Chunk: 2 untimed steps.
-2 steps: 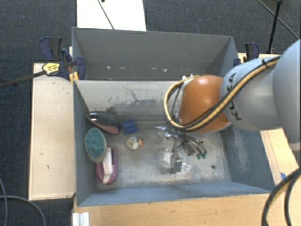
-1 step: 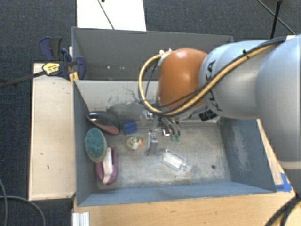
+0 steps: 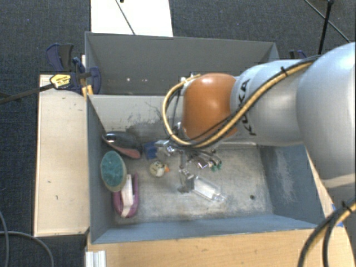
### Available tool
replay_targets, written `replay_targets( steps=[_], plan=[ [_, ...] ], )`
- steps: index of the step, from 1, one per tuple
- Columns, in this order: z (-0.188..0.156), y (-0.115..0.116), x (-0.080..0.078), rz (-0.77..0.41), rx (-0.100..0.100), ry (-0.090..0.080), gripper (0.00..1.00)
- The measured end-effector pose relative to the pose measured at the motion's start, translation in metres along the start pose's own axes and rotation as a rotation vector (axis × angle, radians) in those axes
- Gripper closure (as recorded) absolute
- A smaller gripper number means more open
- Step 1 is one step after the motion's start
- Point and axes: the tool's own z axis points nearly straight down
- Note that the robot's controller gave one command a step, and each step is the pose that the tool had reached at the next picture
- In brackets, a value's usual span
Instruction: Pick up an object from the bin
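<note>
Down low over the floor of the bin (image 3: 245, 177) with the gripper (image 3: 185, 183), just beside the left end of a clear plastic piece (image 3: 209, 192) lying flat near the middle. Cannot tell whether open or closed, being tucked under the orange cover (image 3: 206, 104) and cables (image 3: 169, 113). Several ways to go wrong from here. Might skid off the smooth clear plastic and shove it along the floor rather than catch it. Might catch one end only and drop it on the lift. Could also knock the small yellow ball (image 3: 158, 169) to the left, or snag the green bit (image 3: 214, 163) close behind. Well apart from the teal disc (image 3: 113, 168) and pink thing (image 3: 128, 196) by the left wall, so little danger there.
</note>
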Motion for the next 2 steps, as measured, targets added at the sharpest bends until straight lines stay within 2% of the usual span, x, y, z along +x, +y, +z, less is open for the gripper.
replay_targets(
  steps=[1, 2],
  plan=[
    [-0.0014, 0.0001, -0.0009, 0.003, 0.000, -0.003, 1.00],
    [-0.0014, 0.0001, -0.0009, 0.005, 0.000, -0.002, 0.00]
  ],
)
